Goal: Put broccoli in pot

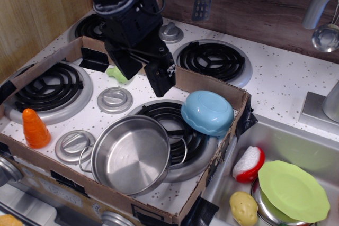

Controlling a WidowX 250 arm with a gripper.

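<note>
The broccoli (116,73) is a small light-green lump on the stovetop between the back and front burners. Most of it is hidden behind my gripper's left finger. My black gripper (146,82) hangs over that spot with its jaws apart. The broccoli lies at the outer left side of the left finger (127,66), not between the fingers. Whether the finger touches it I cannot tell. The shiny steel pot (130,156) stands upright and empty on the front right burner, near the box's front edge, below and in front of the gripper.
A light-blue bowl (207,113) lies tipped right of the pot. An orange carrot (35,129) stands front left. A low cardboard wall (212,85) rings the stovetop. The sink at right holds a lime plate (294,191), a potato (243,208) and a red-and-white toy (248,163).
</note>
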